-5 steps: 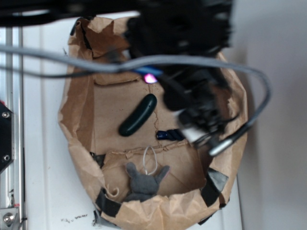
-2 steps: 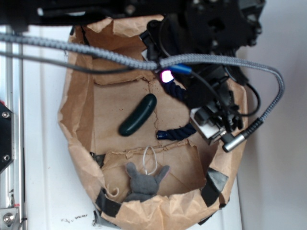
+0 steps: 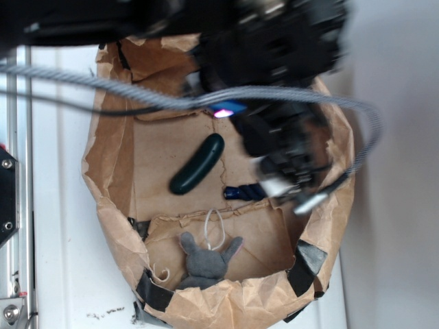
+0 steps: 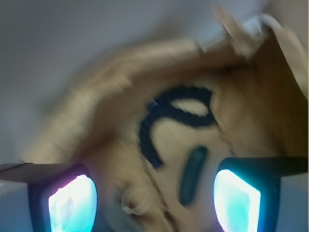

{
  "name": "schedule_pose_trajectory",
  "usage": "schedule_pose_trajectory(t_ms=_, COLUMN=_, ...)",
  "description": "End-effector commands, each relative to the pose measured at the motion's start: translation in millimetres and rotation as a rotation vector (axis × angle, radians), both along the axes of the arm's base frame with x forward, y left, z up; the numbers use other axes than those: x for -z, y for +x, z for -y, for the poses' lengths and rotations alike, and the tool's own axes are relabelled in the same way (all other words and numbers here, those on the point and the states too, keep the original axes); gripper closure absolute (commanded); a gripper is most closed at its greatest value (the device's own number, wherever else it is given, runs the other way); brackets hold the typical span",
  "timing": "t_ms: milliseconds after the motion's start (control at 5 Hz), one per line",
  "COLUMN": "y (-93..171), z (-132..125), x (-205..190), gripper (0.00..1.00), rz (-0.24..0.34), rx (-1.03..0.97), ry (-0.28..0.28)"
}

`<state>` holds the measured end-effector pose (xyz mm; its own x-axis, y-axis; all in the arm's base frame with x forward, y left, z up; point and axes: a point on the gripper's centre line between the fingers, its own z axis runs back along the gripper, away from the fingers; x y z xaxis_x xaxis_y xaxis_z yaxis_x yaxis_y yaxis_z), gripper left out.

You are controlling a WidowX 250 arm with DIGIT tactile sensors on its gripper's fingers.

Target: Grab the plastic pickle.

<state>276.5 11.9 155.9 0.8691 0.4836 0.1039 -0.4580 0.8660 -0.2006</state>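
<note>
While hanging blurred over the right side of the paper bag (image 3: 110, 185), gripper (image 4: 154, 193) showed jaws spread wide and empty, presumably aimed ahead of a descent, plastic pickle (image 3: 197, 164) lay untouched mid-frame, left of the blue rope (image 4: 159, 116).

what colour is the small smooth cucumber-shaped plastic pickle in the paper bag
Dark glossy green. The plastic pickle shows best in the exterior view; the wrist view is blurred.

we see a crumpled brown paper bag (image 3: 113, 171) lying open on the white bench (image 3: 62, 226), black tape (image 3: 154, 291) at its corners. inside, a grey plush toy (image 3: 202, 260) sits near the rim, and a navy-blue rope (image 4: 154, 123) curls in a loop.
</note>
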Motion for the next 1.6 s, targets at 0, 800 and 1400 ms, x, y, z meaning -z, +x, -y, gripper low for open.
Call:
schedule_pose_trajectory(t_ms=0, y=-36, z=-19, x=5, gripper=0.00, rz=0.096, rx=0.009, ry=0.073)
schedule_pose_trajectory(t_ms=800, y=-20, z=-26, x=52, gripper=0.00, rz=0.063, rx=0.042, ry=0.100)
schedule_pose_trajectory(t_ms=1400, y=-15, z=-8, x=97, gripper=0.00, rz=0.040, rx=0.095, ry=0.154)
